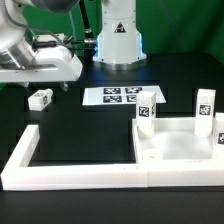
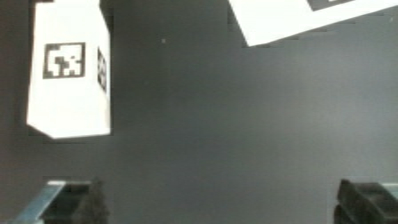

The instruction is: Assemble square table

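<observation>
Robotics lab, marker board (image 1: 113,96), black table (image 1: 70,125)

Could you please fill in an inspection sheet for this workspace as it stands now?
Surface: black table, bare in the middle.
Job's things: square tabletop lying against the right part of the border wall; three legs upright on it; fourth leg lying loose.
Clutter: nothing seen.
Gripper: gripper open, fingers empty, above the loose leg.
Cables: some on the robot's arm and by its base.
Surroundings: white L-shaped border wall; marker board; robot base.

Bare black table (image 2: 231,130) open between my fingers (image 2: 68,203), one lying leg (image 2: 71,70) ahead, marker board (image 2: 311,20) beyond it
</observation>
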{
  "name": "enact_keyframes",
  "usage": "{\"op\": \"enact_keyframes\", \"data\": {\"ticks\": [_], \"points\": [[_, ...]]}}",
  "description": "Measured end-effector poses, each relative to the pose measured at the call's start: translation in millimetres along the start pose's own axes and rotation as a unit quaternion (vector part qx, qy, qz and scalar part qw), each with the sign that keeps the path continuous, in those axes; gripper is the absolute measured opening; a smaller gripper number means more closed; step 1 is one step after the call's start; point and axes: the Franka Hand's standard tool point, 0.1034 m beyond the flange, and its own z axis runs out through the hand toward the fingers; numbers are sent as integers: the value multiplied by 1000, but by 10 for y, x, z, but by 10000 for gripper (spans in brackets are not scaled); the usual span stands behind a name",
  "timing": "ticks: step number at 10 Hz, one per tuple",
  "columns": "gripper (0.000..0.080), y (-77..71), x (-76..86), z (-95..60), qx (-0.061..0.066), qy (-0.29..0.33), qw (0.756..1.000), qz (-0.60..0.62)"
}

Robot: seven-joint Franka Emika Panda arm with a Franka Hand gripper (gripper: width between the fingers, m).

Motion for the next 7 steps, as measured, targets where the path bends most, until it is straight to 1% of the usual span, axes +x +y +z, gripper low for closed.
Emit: {"op": "enact_keyframes", "data": {"ticks": [1, 2, 3, 4, 6, 7], "points": [[648, 183, 4, 127, -7, -23, 999, -33], [648, 389, -57, 254, -3, -59, 998, -37], [648, 437, -38, 268, -3, -56, 998, -35], [648, 407, -34, 250, -3, -54, 998, -36], [648, 415, -36, 262, -2, -55, 998, -36], [648, 460, -51, 303, -1, -59, 998, -37]]}}
